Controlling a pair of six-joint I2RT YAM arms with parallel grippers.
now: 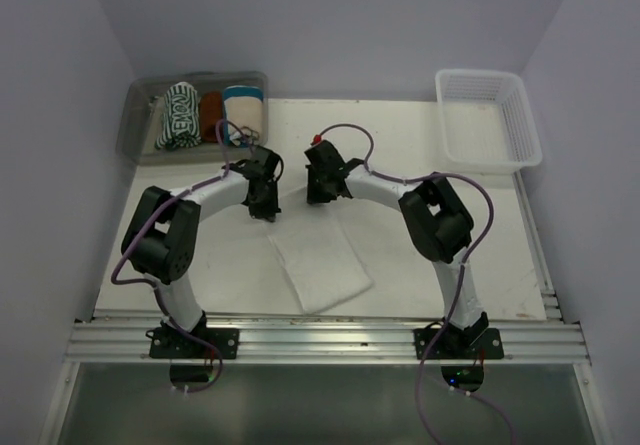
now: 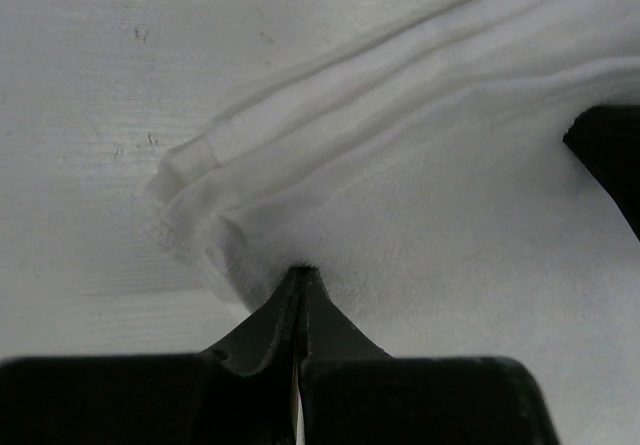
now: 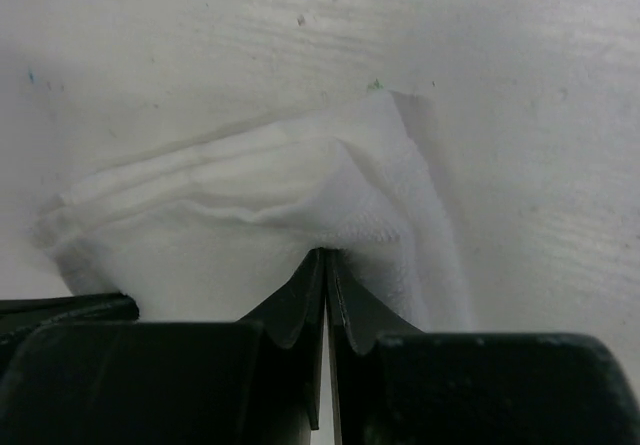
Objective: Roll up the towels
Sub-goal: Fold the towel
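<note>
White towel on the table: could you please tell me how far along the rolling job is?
Done: the striped towel sits rolled in the clear bin. In hand: the left gripper and right gripper are both shut on the far edge of the white towel, which lies folded flat, not yet rolled. Left: rolling it up.

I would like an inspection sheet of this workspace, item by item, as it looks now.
Surface: white table, lightly marked.
Job's things: white towel folded flat, mid-table; striped towel rolled, in the clear bin, far left.
Clutter: rust-brown towel and cream towel in the same bin; white basket, far right.
Grippers: left pincer and right pincer each shut on the white towel's far edge.
Cables: purple cables run along both arms.
Surroundings: plain walls; metal rail along the table's front edge.
</note>
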